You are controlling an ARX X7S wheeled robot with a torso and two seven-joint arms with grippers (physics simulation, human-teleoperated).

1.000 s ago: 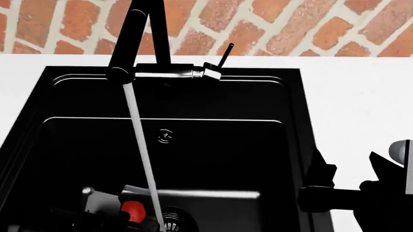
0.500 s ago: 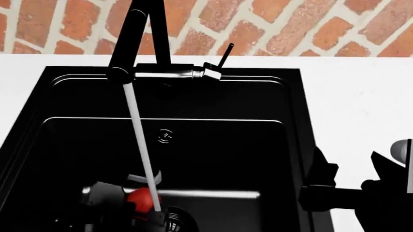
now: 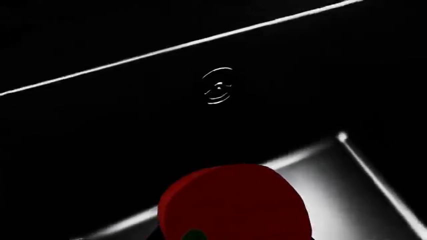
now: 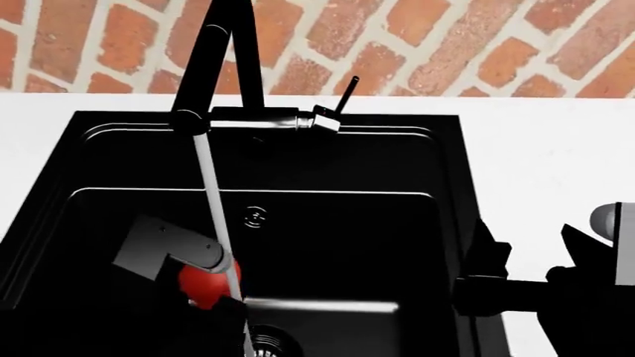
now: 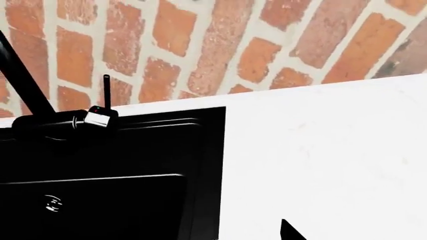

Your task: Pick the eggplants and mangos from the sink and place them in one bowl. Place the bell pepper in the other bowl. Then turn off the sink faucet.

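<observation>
A red bell pepper (image 4: pixel 204 284) hangs above the floor of the black sink (image 4: pixel 448 160), with my left gripper (image 4: pixel 205 288) shut on it below a grey wrist link. In the left wrist view the bell pepper (image 3: pixel 233 205) fills the near edge, its green stem just showing. Water (image 4: pixel 213 212) runs from the black faucet (image 4: pixel 220 67) and passes right beside the pepper. The faucet handle (image 4: pixel 344 93) stands tilted at the sink's back rim. My right gripper (image 4: pixel 533 256) stands open over the sink's right rim, holding nothing. Eggplants, mangos and bowls are out of view.
The drain (image 4: pixel 268 343) lies at the sink's near end, and an overflow cap (image 4: pixel 255 216) sits on the back wall. White counter (image 4: pixel 555 163) runs right of the sink, white counter (image 5: pixel 320 150) below a brick wall (image 4: pixel 456 44).
My left arm has risen out of the sink's near end with the bell pepper, moving up and toward the back. The head view has shifted slightly. The right gripper has moved slightly.
</observation>
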